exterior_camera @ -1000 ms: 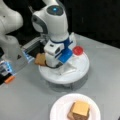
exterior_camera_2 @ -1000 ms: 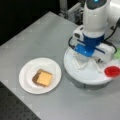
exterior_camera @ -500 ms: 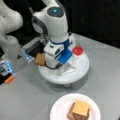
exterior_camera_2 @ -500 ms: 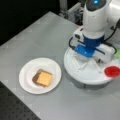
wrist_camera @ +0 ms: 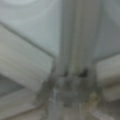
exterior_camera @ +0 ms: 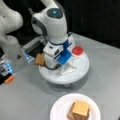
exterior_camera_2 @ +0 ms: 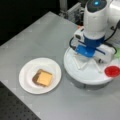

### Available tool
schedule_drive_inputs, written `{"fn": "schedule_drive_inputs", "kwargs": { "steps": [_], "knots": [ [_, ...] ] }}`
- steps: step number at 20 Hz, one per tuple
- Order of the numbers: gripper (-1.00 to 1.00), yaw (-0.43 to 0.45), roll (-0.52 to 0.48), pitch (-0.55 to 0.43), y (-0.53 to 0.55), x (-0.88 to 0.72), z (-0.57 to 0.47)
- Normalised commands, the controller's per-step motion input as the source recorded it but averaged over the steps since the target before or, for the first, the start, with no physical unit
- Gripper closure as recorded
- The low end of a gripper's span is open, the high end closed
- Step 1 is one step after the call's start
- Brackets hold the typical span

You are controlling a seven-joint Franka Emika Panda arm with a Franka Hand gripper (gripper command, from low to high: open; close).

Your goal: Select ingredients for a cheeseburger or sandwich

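Observation:
On the white plate (exterior_camera: 58,110) (exterior_camera_2: 25,75) lies a stack (exterior_camera: 79,110) (exterior_camera_2: 43,78): a tan toast square, a dark brown patty edge showing, and a yellow cheese square on top. My gripper (exterior_camera: 57,65) (exterior_camera_2: 86,57) reaches down into the round white divided tray (exterior_camera: 80,73) (exterior_camera_2: 82,75), its fingers hidden under the hand. A second tan toast square (exterior_camera: 40,59) sits at the tray's left edge in a front view, right beside the gripper. The wrist view is filled by the tray's white dividers (wrist_camera: 25,67).
A red disc (exterior_camera: 77,50) (exterior_camera_2: 112,71) lies in another tray compartment. The arm's base (exterior_camera: 11,47) stands at a front view's left, with a small orange object (exterior_camera: 9,79) near it. The table's dark edge (exterior_camera_2: 17,110) runs along a front view's bottom left.

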Motion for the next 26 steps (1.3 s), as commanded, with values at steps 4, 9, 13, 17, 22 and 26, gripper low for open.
{"fn": "schedule_drive_inputs", "kwargs": {
  "steps": [4, 9, 13, 17, 22, 26],
  "knots": [
    [-1.00, 0.247, 0.000, -0.076, 0.06, -0.18, -0.20],
    [-1.00, 0.539, 0.023, 0.040, -0.03, -0.18, -0.23],
    [-1.00, 0.647, 0.027, 0.061, -0.10, -0.14, -0.28],
    [-1.00, 0.557, 0.030, 0.090, -0.11, -0.07, -0.29],
    [-1.00, 0.587, 0.029, 0.121, -0.09, 0.06, -0.30],
    [-1.00, 0.624, 0.002, 0.164, -0.07, 0.22, -0.32]
  ]
}}
